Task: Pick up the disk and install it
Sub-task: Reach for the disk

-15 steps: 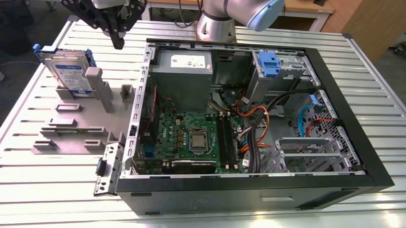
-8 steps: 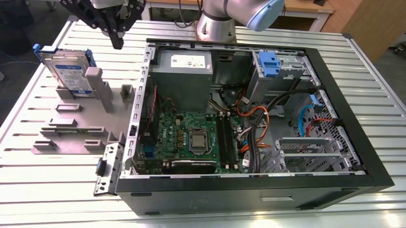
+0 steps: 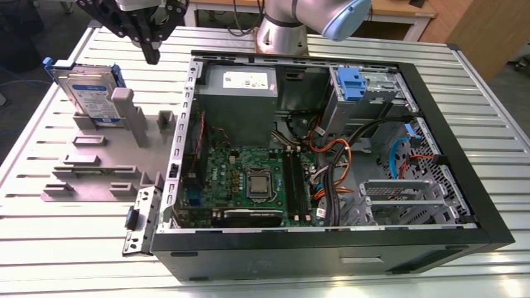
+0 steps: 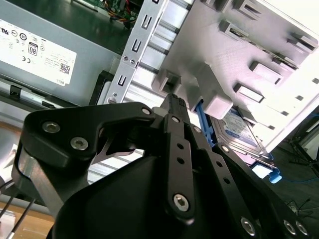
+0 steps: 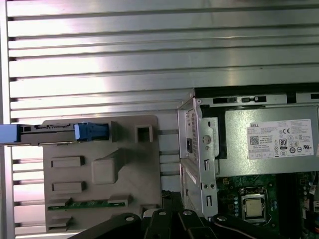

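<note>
The disk [image 3: 87,93] stands on edge in a slot at the far end of a grey holder plate [image 3: 99,167], at the exterior view's left. It is a silver drive with a white-and-blue label in a blue carrier. My black gripper [image 3: 151,57] hangs above the table between the disk and the open computer case [image 3: 463,186], its fingers shut together on nothing. In the second wrist view the disk [image 4: 241,132] lies beyond the gripper [image 4: 174,102]. In the first wrist view the disk [image 5: 60,133] shows edge-on, apart from the gripper [image 5: 168,198].
The case holds a grey power supply [image 3: 240,93] with a white sticker, a green motherboard [image 3: 248,180], cables and a silver drive cage with a blue latch [image 3: 352,84]. The holder plate carries a tall grey post [image 3: 133,118] and several low blocks. A slatted metal table [image 3: 74,236] lies underneath.
</note>
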Controlling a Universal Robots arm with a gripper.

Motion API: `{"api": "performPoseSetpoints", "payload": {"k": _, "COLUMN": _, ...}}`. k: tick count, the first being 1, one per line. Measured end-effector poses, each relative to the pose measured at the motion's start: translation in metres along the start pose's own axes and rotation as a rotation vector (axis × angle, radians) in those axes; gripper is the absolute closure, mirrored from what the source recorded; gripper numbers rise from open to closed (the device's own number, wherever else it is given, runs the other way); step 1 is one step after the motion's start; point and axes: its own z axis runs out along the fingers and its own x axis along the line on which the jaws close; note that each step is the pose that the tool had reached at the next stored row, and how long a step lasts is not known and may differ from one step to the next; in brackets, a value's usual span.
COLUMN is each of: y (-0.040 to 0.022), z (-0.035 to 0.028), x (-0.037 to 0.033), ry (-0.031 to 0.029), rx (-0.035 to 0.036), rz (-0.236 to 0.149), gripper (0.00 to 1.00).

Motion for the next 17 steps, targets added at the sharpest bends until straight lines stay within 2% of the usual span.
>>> {"api": "performPoseSetpoints", "payload": {"k": 17, "y": -0.0004, "z": -0.0001, "x": 0.0048, "ry": -0.0001, "rx": 0.0, "rz": 0.0, "gripper": 0.89}}
